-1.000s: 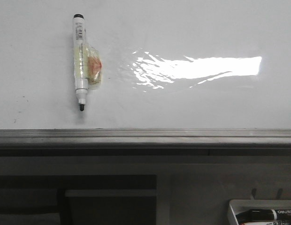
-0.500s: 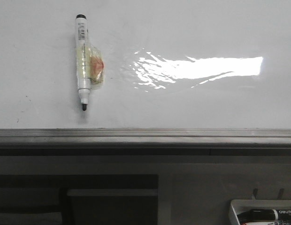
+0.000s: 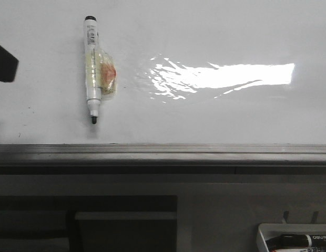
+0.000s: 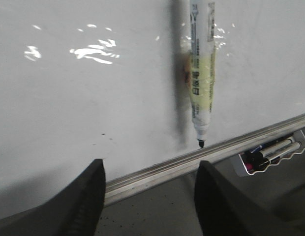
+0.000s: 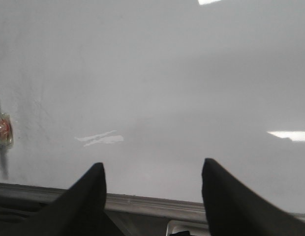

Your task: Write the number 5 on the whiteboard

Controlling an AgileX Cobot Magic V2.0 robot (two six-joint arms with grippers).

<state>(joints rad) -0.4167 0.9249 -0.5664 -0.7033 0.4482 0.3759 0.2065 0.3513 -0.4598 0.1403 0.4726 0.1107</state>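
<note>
The whiteboard (image 3: 215, 37) fills the upper front view, glossy, with a bright reflection. No number 5 is in view on it; only tiny dark specks show. A white marker (image 3: 92, 68) with a black tip lies on the board at the left, wrapped in yellowish tape (image 3: 106, 76). A dark piece of my left arm (image 3: 4, 63) shows at the left edge, left of the marker. The left gripper (image 4: 148, 164) is open and empty over the grey ledge (image 4: 192, 160), the marker (image 4: 201, 73) beyond it. The right gripper (image 5: 152, 164) is open and empty above bare board.
The grey metal ledge (image 3: 163, 153) runs along the board's near edge. A white tray (image 3: 294, 239) holding spare markers sits below it at the right, also seen in the left wrist view as a tray (image 4: 270, 155). Dark shelving lies under the ledge.
A dark part of my left arm has come into the front view at the left edge. The marker has not moved on the board.
</note>
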